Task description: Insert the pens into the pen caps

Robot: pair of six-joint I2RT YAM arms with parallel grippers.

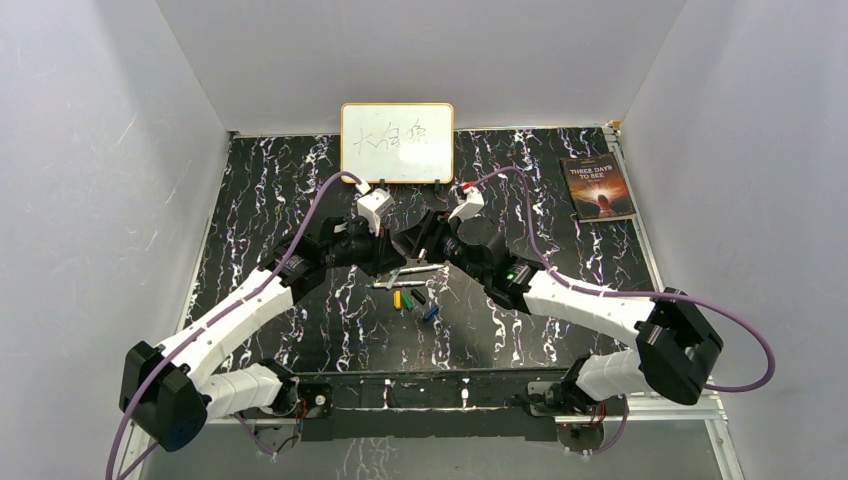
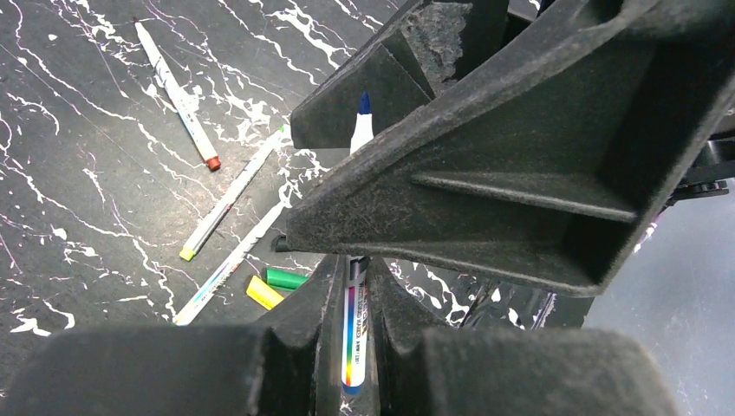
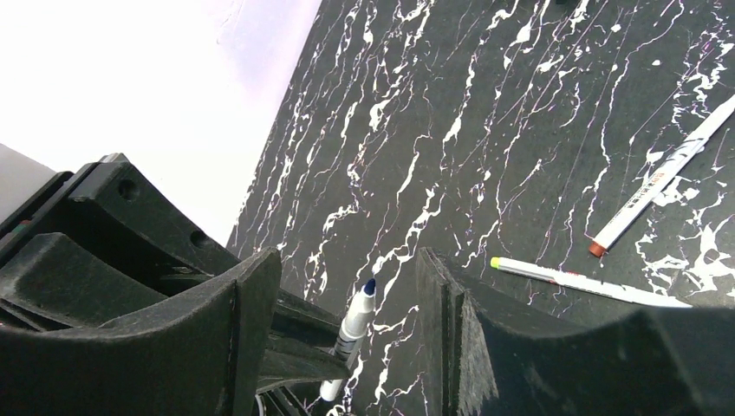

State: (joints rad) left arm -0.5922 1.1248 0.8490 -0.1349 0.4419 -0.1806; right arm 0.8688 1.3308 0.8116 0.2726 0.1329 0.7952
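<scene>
**Left hand (image 2: 354, 282) closed on a blue-tipped pen (image 2: 355, 334), right hand (image 3: 347, 260) open around its tip**

Closest in the left wrist view, the two dark fingers (image 2: 260, 373) of the left hand are seen pressed on the lower barrel of the blue-tipped pen, so this hand is closed and the pen is gripped in it. The pen is held above the table (image 2: 78, 173), not lying on it, and its uncapped blue tip is pointed towards the right hand. The right hand is opened wide. In its own wrist view the pen tip is seen in the gap between the two fingers (image 3: 243, 347), and neither finger is touched by it.

Three more pens are lying on the table. The red-tipped pen (image 2: 178, 91) is placed farthest from the caps. The yellow-tipped pen (image 2: 230, 195) is beside it. A third pen (image 2: 227, 270) lies nearly parallel to the yellow-tipped one (its tip is hidden by the right hand, so the colour cannot be told).

The four caps are gathered on the table near the hands. The yellow cap (image 2: 264, 292) and the green cap (image 2: 286, 278) lie just beside each other, close to the third pen. In the top view the black cap (image 1: 418, 296) is found next to the green one, and the blue cap (image 1: 431, 312) a little apart, nearer to the arm bases.

A whiteboard (image 1: 397, 142) with handwriting stands at the far edge, and a book (image 1: 598, 188) lies near the far right corner.
</scene>
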